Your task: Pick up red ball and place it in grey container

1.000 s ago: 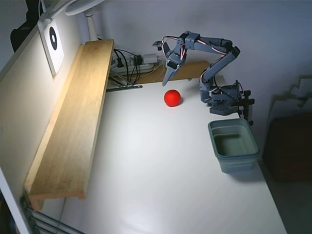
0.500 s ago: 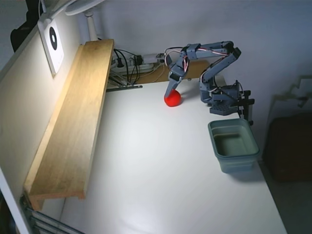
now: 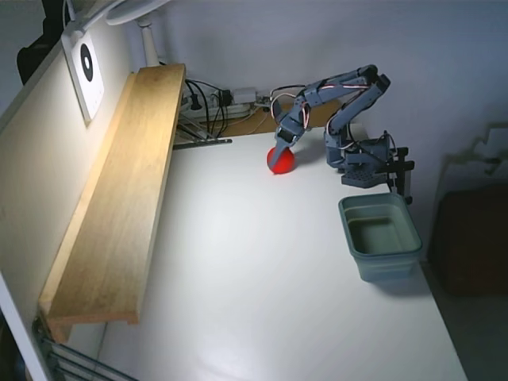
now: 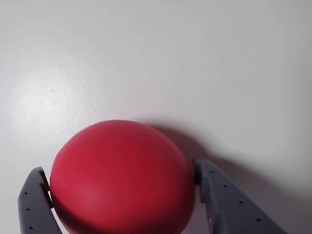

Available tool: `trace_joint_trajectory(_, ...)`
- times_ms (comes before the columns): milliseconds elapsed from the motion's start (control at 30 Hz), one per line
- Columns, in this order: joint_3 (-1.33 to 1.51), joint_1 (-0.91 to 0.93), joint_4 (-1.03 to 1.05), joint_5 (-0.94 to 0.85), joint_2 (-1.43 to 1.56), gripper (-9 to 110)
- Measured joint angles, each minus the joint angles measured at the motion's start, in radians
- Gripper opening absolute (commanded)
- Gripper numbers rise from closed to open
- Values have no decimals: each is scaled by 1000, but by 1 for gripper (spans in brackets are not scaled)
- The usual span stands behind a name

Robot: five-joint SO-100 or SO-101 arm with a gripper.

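The red ball (image 3: pixel 286 163) rests on the white table at the back, beside the arm's base. My gripper (image 3: pixel 278 160) has come down over it from above. In the wrist view the red ball (image 4: pixel 122 175) fills the space between the two grey fingers (image 4: pixel 217 195), which press against its left and right sides; the gripper (image 4: pixel 117 168) is shut on the ball. The grey container (image 3: pixel 389 266), an empty rectangular tub, stands apart at the right of the table, in front of the arm's base.
A long wooden shelf (image 3: pixel 119 198) runs along the table's left side. Cables and a power strip (image 3: pixel 214 103) lie at the back behind the ball. The arm's base (image 3: pixel 365 163) is clamped at the back right. The table's right edge is just beyond the tub.
The gripper dropped from above the ball down around it, and the arm stretched lower. The ball stayed in place.
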Motion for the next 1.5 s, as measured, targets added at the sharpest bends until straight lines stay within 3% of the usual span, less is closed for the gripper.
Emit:
trace_joint_trajectory(133, 0, 0, -2, 0, 0, 38)
trace_joint_trajectory(167, 0, 0, -2, 0, -2, 23)
trace_joint_trajectory(1067, -3, -2, 6, 0, -3, 23)
trace_joint_trajectory(1500, -356, 0, 465, 0, 58, 23)
